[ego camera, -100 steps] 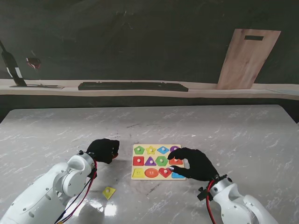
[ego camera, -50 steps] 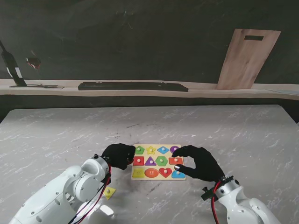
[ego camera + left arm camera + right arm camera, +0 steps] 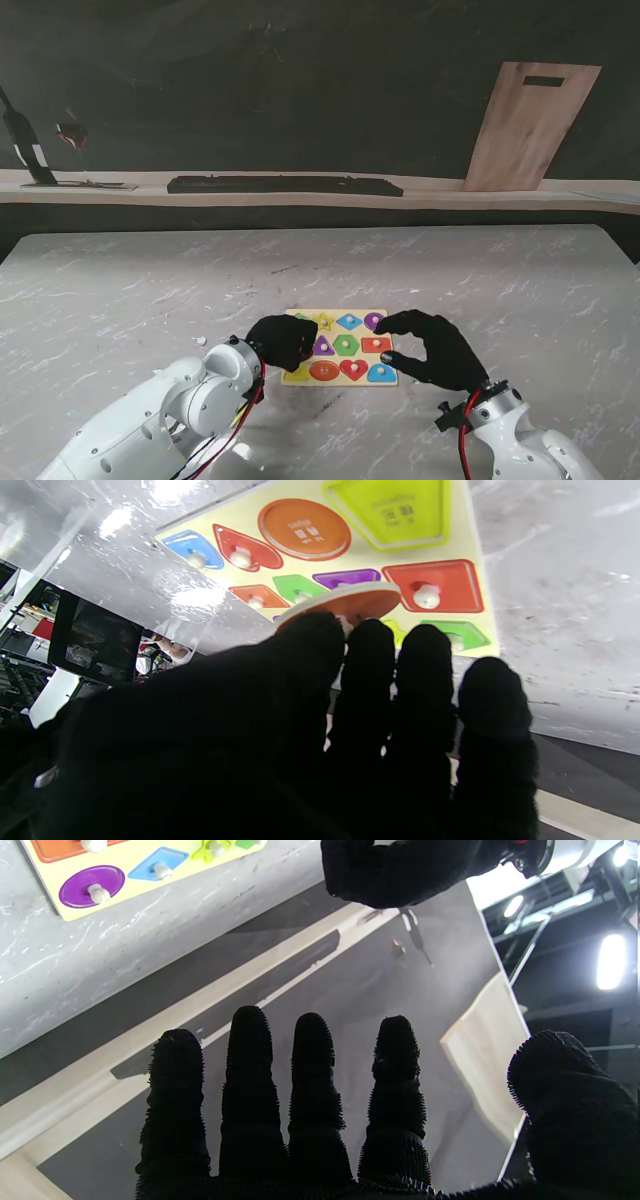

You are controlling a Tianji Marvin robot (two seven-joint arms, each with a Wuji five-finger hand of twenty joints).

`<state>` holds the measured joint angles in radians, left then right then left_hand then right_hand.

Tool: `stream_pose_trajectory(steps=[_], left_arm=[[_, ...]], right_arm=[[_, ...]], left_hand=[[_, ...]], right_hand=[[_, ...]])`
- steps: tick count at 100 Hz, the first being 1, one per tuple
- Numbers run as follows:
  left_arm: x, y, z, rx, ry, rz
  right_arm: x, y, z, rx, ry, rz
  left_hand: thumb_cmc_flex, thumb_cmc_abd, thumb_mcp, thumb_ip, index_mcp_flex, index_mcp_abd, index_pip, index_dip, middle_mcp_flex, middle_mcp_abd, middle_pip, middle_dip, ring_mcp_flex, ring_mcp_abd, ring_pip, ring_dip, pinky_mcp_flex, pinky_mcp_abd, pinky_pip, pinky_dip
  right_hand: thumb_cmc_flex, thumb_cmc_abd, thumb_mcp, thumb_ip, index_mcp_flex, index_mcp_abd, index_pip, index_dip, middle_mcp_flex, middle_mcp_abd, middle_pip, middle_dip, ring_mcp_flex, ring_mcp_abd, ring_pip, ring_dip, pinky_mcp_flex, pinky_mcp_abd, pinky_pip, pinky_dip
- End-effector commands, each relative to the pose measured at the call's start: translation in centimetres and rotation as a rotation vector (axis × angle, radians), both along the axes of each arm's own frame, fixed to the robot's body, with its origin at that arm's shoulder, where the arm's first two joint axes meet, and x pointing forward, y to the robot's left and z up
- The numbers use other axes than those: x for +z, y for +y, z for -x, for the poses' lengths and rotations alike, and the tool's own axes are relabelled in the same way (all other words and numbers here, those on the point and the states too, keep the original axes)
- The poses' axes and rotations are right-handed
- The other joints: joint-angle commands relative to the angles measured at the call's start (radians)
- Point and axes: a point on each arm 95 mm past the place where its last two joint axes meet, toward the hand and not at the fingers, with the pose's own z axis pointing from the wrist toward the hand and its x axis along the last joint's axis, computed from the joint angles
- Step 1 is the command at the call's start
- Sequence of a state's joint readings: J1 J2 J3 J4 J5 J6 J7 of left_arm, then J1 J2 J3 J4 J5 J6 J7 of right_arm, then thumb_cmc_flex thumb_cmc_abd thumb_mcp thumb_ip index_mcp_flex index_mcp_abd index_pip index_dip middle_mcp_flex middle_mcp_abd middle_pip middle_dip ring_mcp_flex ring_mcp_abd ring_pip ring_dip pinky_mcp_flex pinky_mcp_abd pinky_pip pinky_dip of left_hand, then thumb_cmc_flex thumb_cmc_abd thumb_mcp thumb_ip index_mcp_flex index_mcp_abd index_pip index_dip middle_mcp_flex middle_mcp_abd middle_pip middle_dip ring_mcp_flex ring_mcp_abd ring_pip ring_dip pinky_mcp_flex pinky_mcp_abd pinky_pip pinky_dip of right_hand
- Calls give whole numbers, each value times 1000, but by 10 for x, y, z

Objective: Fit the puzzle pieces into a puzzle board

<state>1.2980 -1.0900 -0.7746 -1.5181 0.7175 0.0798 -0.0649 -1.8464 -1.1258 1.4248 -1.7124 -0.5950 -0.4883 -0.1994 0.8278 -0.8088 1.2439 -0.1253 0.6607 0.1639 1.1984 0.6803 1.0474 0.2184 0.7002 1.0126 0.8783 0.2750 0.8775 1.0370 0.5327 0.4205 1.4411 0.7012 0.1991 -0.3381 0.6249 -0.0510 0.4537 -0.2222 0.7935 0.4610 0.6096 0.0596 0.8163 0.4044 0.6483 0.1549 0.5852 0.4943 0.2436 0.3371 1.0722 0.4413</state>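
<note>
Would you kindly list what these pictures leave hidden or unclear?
- Stand view: the left hand covers the puzzle board's left side, hiding the red square.
- Left wrist view: the fingers hide most of the orange disc, so its grip is unclear.
- Right wrist view: the frame edge cuts off most of the board.

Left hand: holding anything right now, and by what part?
Yes. The left hand pinches an orange oval puzzle piece by its small knob, fingertips closed on it, over the puzzle board. The right hand holds nothing.
</note>
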Motion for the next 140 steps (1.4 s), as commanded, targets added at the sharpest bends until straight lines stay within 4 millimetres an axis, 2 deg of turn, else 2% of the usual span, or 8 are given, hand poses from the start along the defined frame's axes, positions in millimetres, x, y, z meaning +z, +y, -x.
stream_pose_trajectory(steps=[1,67,140], left_arm=[[0,-8,2,-2,5,14],[-19,-39,7,19,0,0],[-28,-46,8,36,0,-5]], right_arm=[[1,3,3,5,-2,-9],[3,2,5,-1,-4,-18],[4,2,4,-7,-3,-22]], left_hand=[[28,-8,55,61,-40,17,8,24,-19,-11,24,23,-3,-2,20,17,-9,3,47,29],[33,-4,51,55,-54,31,17,25,-27,-1,36,28,-8,12,43,21,-7,9,67,48],[38,2,43,48,-59,34,23,15,-35,4,41,22,-18,17,50,14,-14,14,59,51]], right_hand=[[21,26,-11,10,20,-23,4,10,19,-30,-5,2,-16,-27,12,3,-8,-12,17,8],[23,26,-13,10,24,-22,4,11,20,-28,-5,1,-14,-28,12,4,-9,-13,17,8],[23,28,-13,11,21,-21,2,11,20,-29,-5,2,-15,-28,12,4,-9,-13,16,8]])
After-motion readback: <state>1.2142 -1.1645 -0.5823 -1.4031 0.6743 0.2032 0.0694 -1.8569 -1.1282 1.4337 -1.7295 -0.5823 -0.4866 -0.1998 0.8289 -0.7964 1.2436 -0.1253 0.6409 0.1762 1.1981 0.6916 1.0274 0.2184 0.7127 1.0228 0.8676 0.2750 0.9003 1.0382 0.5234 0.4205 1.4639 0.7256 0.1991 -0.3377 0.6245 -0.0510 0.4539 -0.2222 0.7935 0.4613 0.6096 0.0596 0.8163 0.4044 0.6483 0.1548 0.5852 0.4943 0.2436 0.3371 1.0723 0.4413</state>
